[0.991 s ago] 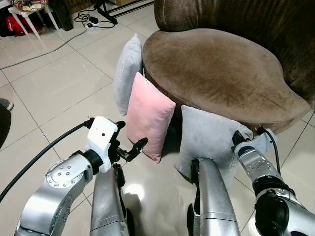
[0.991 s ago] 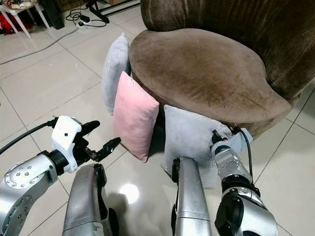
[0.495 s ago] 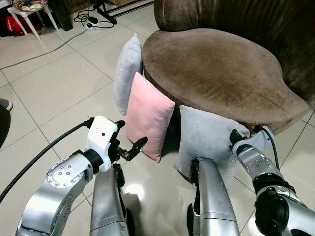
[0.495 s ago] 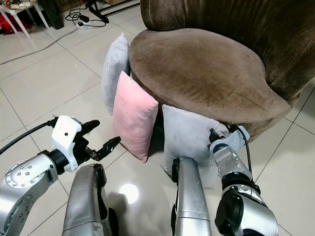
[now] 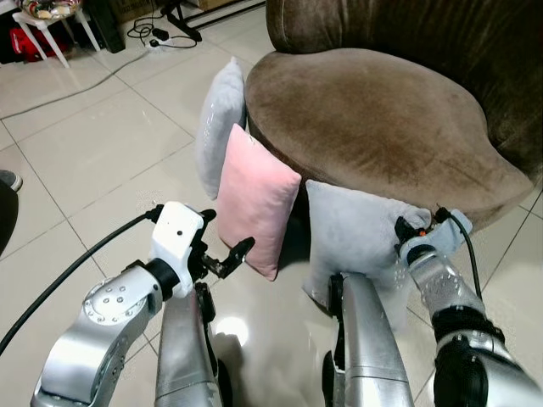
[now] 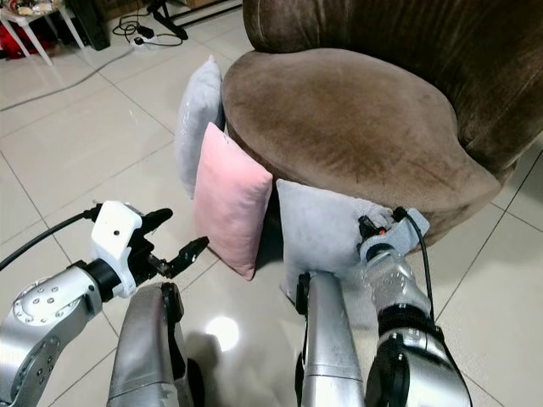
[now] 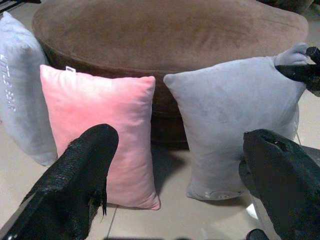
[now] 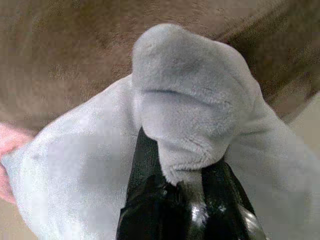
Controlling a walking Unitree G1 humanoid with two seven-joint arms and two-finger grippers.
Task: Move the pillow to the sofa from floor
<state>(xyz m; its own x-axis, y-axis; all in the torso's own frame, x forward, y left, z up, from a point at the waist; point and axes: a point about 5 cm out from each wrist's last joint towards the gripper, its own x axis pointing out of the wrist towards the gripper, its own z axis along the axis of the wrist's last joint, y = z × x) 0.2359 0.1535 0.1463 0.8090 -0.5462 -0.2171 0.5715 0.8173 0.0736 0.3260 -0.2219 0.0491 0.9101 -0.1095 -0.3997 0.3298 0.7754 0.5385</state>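
Here the right gripper [image 8: 175, 175] pinches the grey pillow's [image 5: 356, 246] corner; far pillow's [image 7: 20, 95] lettering seems unreadable.

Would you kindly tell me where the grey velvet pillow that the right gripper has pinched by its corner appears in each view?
Left eye view: grey velvet pillow, lower centre-right, against the brown sofa.
Right eye view: lower centre.
Left wrist view: right half.
Right wrist view: its corner, centre, between the right gripper's fingers.
Shared landmark: the brown sofa.

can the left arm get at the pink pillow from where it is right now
Probably yes. The left gripper hangs open just short of the pink pillow, which leans on the sofa, with bare floor between them. The right gripper is busy, shut on the grey pillow.
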